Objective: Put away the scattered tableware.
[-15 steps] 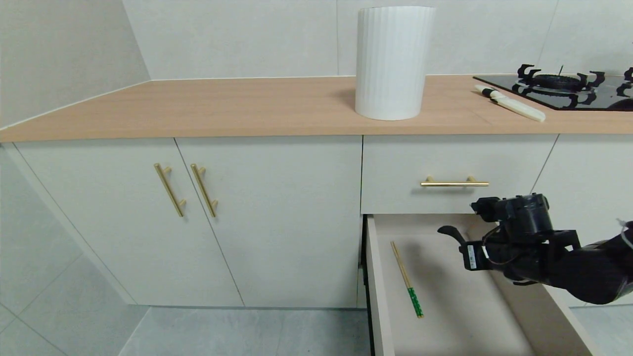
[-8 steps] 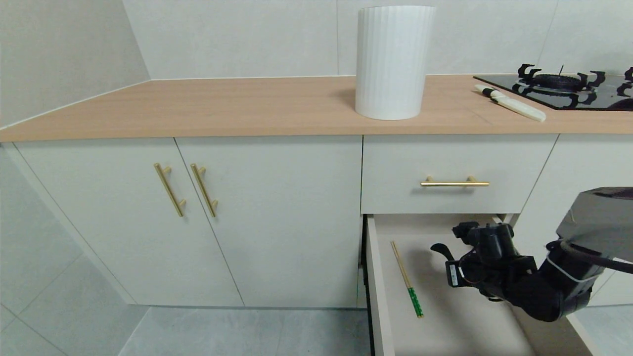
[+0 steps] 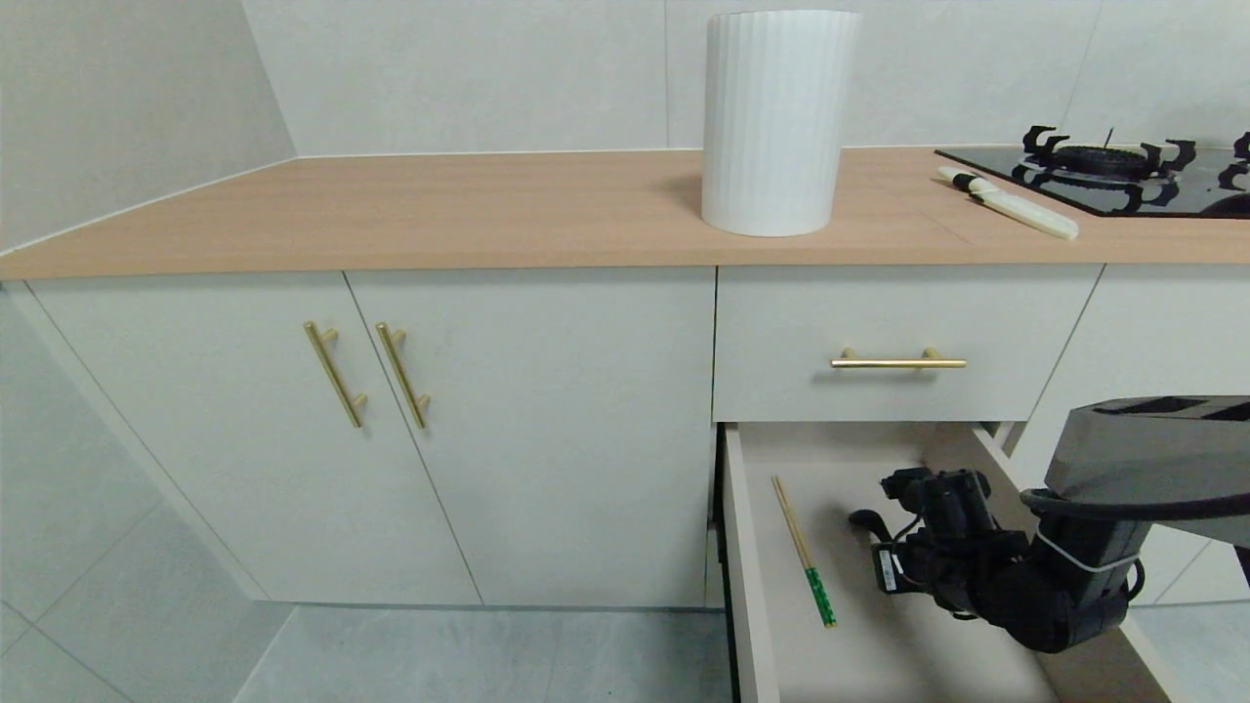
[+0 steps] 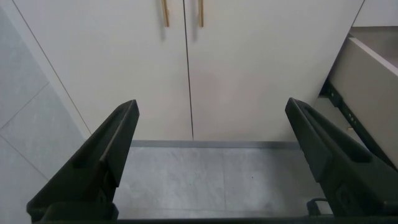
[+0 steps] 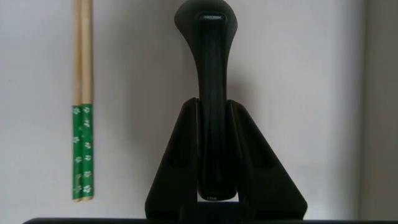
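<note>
Chopsticks of pale wood with green patterned ends [image 3: 804, 552] lie as a pair on the floor of the open beige lower drawer [image 3: 742, 547], close along its left wall. To their right and apart from them, the right gripper [image 3: 882, 537] sits over the drawer's middle, its fingers pinching the handle of a black spoon-like utensil [image 3: 863, 516]; whether the utensil touches the drawer floor is unclear. The left gripper [image 4: 211, 109] hangs before the cabinet doors, its jaws spread wide. On the wooden countertop [image 3: 439, 210], a cream sheathed knife [image 3: 1011, 203] lies near the right end beside the black hob [image 3: 1104, 176], and a white ribbed cylinder [image 3: 776, 122] stands near the front edge.
</note>
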Robot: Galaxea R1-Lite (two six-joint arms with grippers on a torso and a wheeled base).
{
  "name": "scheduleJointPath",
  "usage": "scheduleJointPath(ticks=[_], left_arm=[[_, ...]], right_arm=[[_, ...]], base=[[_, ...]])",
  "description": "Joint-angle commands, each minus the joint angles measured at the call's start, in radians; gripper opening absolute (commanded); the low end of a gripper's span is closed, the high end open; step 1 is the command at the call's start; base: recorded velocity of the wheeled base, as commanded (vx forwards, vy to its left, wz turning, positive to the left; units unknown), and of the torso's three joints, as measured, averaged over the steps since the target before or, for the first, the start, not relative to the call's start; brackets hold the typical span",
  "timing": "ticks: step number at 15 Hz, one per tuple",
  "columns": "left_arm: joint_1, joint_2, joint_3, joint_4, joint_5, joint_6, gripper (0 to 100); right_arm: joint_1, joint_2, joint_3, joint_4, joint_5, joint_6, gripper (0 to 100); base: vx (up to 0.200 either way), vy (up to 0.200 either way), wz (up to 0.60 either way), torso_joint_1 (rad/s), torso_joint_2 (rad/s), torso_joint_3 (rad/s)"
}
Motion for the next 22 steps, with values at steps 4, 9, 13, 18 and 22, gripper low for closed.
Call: scheduleJointPath(ticks=[4,9,13,18,22], left_arm=[[0.000,0.000,0.000,0.000,0.001,0.001,100],[0.000,0.000,0.000,0.000,0.001,0.000,100],[0.000,0.000,0.000,0.000,0.001,0.000,100],[0.000,0.000,0.000,0.000,0.001,0.000,100],[0.000,0.000,0.000,0.000,0.001,0.001,100]], right_arm=[[-0.002,0.017,-0.003,-0.001,-0.002,0.000,0],[-0.002,0.017,-0.005,-0.001,-0.002,0.001,100],[-0.002,0.015,-0.005,-0.001,-0.003,0.000,100],[-0.002,-0.017,0.003,0.001,-0.008,0.000,100],[-0.002,-0.153,0.047,0.019,-0.006,-0.002,100]], base=[[0.000,0.000,0.00,0.000,0.00,0.000],[0.000,0.000,0.00,0.000,0.00,0.000],[0.000,0.000,0.00,0.000,0.00,0.000],[0.000,0.000,0.00,0.000,0.00,0.000],[0.000,0.000,0.00,0.000,0.00,0.000]])
